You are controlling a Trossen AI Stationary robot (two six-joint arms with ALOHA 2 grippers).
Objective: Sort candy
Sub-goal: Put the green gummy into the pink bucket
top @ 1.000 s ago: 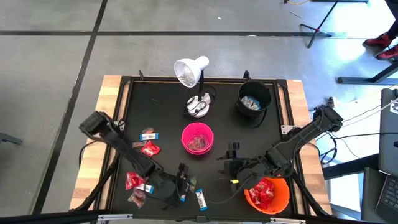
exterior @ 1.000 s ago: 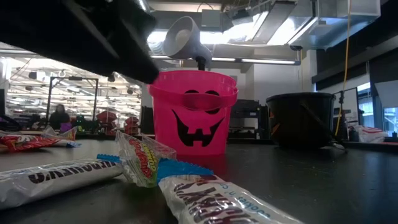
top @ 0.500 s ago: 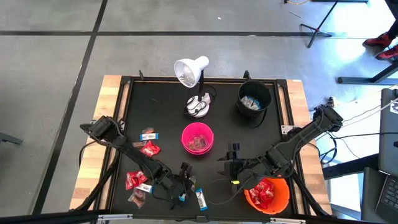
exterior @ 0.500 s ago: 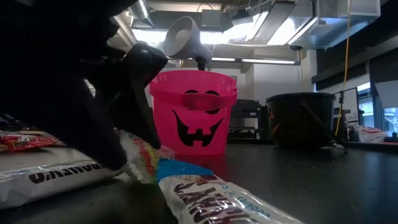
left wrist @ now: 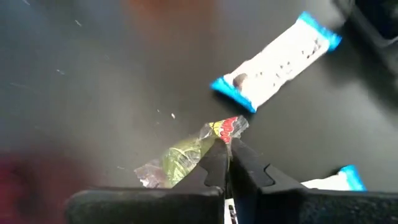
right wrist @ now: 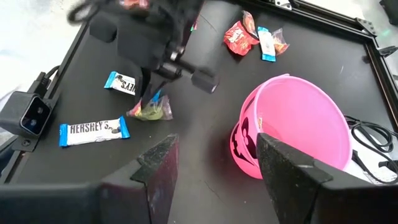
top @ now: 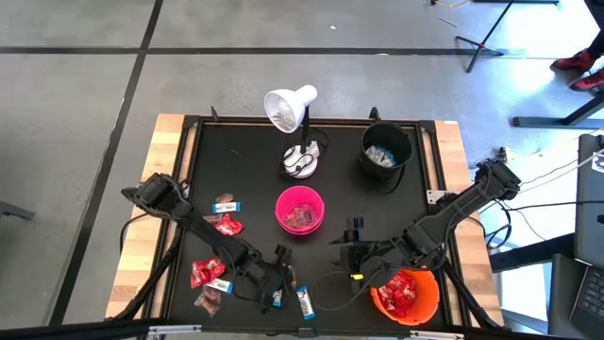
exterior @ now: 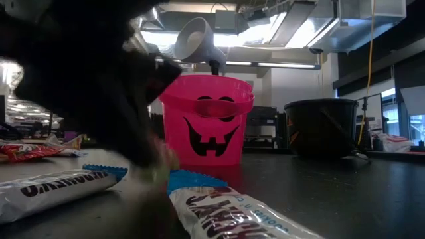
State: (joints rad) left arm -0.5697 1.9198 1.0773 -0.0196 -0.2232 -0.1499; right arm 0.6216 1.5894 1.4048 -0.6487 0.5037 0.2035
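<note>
A green-and-red wrapped candy (left wrist: 186, 152) lies at the table's near edge, pinched by the closed left gripper (left wrist: 225, 149). Sorting is partly done: the pink bucket (top: 300, 210), black bucket (top: 386, 151) and orange bowl (top: 406, 295) hold sweets; several pieces remain loose. Right gripper (top: 351, 238) waits open.

Three buckets: one pink (top: 300, 209), one black (top: 386, 151), one orange (top: 406, 294). One white desk lamp (top: 292, 111). Two robot arms.

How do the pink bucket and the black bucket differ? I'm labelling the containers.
The pink bucket stands mid-table, while the black bucket sits nearer the far right corner. The pink one carries a black jack-o'-lantern face in the low view, whereas the black one shows none. Both stand upright, open-topped, with candy inside.
</note>
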